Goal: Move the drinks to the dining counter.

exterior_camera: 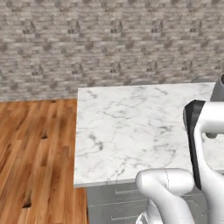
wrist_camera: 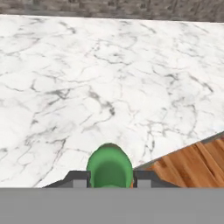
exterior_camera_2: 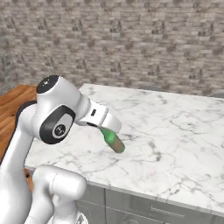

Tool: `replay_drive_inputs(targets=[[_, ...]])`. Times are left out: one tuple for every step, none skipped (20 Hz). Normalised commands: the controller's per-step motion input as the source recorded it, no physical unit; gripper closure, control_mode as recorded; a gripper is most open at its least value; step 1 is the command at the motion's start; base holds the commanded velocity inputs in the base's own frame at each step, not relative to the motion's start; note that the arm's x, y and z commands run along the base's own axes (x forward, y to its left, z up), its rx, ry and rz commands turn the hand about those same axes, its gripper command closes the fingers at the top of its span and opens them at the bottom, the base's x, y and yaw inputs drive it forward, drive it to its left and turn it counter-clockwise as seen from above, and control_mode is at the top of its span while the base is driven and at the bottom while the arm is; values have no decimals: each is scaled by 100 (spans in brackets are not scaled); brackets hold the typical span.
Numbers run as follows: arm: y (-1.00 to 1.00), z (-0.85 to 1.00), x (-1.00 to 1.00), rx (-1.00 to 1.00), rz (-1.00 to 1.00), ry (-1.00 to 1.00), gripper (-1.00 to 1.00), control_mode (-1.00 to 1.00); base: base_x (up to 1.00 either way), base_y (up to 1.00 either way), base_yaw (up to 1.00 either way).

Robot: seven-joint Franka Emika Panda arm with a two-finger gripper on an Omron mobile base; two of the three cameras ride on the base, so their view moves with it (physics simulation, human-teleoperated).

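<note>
Green glass bottle [wrist_camera: 109, 168] sits nearest the hand camera, clamped between the 2 dark fingers [wrist_camera: 78, 178] of the gripper [wrist_camera: 109, 180]; in the right base view the gripper [exterior_camera_2: 109, 131] grasps the bottle [exterior_camera_2: 113, 141] tilted, its end angled down and right, above the dining counter [exterior_camera_2: 175, 135] near that slab's near-left part; whether it touches the marble cannot be told; wood floor [exterior_camera: 35, 148] lies left of the counter [exterior_camera: 127, 127]; a brick wall [exterior_camera: 109, 39] stands beyond.
</note>
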Motion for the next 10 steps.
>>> replay_drive_inputs(targets=[[0,4,51,0,0,23,100,-100,0,0,0],[0,0,44,0,0,19,100,-100,0,0,0],[0,0,40,2,0,17,100,-100,0,0,0],[0,0,40,3,0,13,100,-100,0,0,0],[0,-4,36,2,0,7,100,-100,0,0,0],[0,-8,31,0,0,0,100,-100,0,0,0],[0,-11,30,0,-1,0,100,-100,0,0,0],[0,-12,30,1,-1,0,100,-100,0,0,0],[0,-13,31,3,-1,0,100,-100,0,0,0],[0,-14,30,4,-1,0,100,-100,0,0,0]])
